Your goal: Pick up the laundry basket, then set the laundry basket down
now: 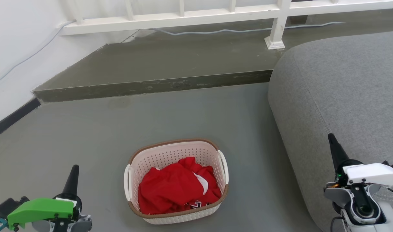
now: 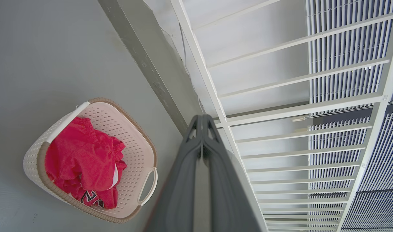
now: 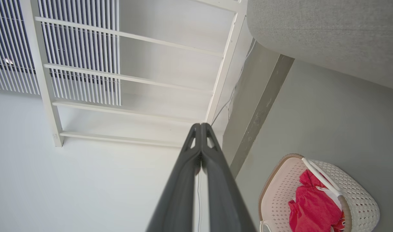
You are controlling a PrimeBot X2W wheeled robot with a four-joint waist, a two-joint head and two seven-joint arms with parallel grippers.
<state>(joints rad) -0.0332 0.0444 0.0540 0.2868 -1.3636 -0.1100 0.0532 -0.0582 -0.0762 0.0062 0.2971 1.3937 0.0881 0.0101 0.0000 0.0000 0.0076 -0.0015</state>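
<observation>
Obs: laundry basket (image 1: pixel 180 154) stands upright on the grey floor (image 1: pixel 87 135), with a red garment (image 1: pixel 173 187) heaped inside and both side handles free. The left hand (image 1: pixel 74 174) and right hand (image 1: pixel 332 141) flank it, well apart, fingers pressed together and gripping nothing (this fits either the run-up to a lift or a finished set-down). The flat floor seats it steadily. A grey upholstered seat (image 1: pixel 338 90) is to the right; a raised step (image 1: pixel 151 85) and white railing (image 1: pixel 183 14) are behind.

Home living space: grey sofa (image 1: pixel 338 90), white railing (image 1: pixel 215 14), laundry basket (image 1: pixel 170 154).
</observation>
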